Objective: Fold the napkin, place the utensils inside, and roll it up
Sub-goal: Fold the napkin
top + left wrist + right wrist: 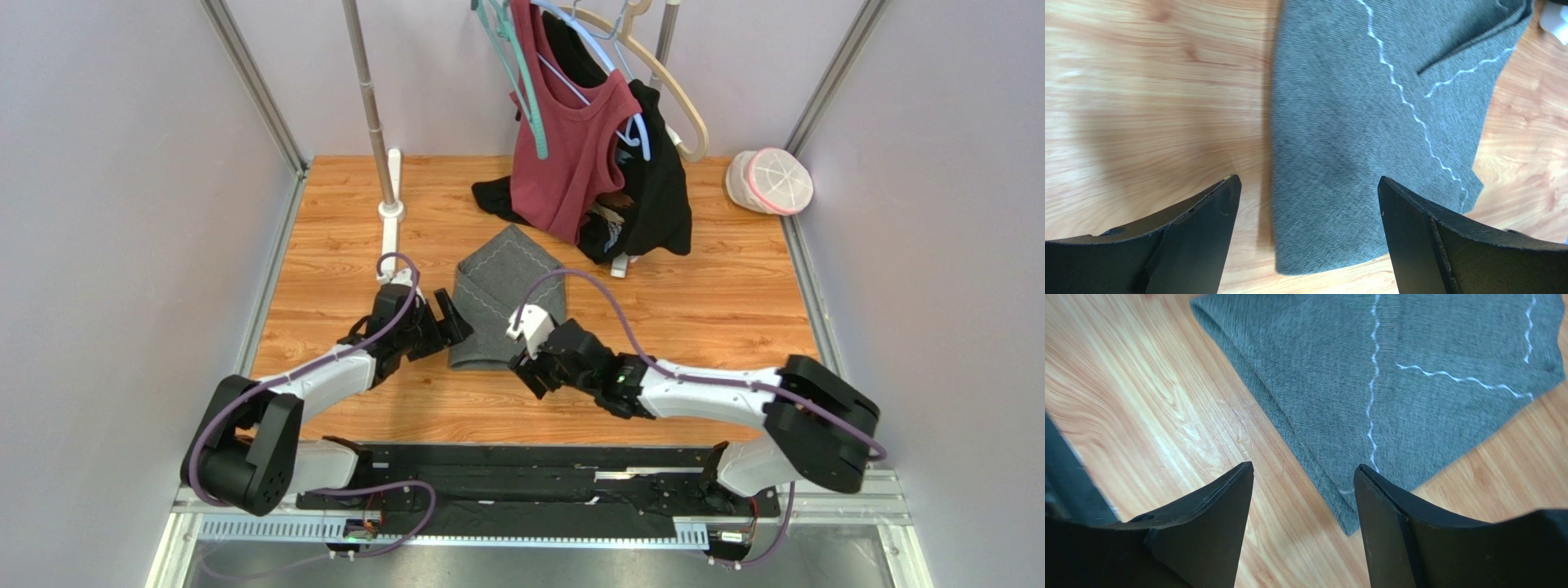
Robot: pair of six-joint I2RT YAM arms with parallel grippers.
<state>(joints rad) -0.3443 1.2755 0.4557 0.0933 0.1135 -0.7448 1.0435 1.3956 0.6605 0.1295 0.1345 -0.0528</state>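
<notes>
now the folded napkin (501, 300) lies loose mid-table.
left gripper (451, 328) spread wide at its 8 o'clock, right gripper (525, 355) spread at 5; red top (567, 135) hangs at 12; wood table (724, 319), pale walls (123, 245).

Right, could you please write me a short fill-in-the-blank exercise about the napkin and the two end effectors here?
1. The grey napkin lies flat on a ____ table.
2. The left end effector and the right end effector both hold nothing, and their jaws are ____.
3. The zigzag stitching on the napkin is ____ in colour.

Missing words: wooden; open; white.
</notes>
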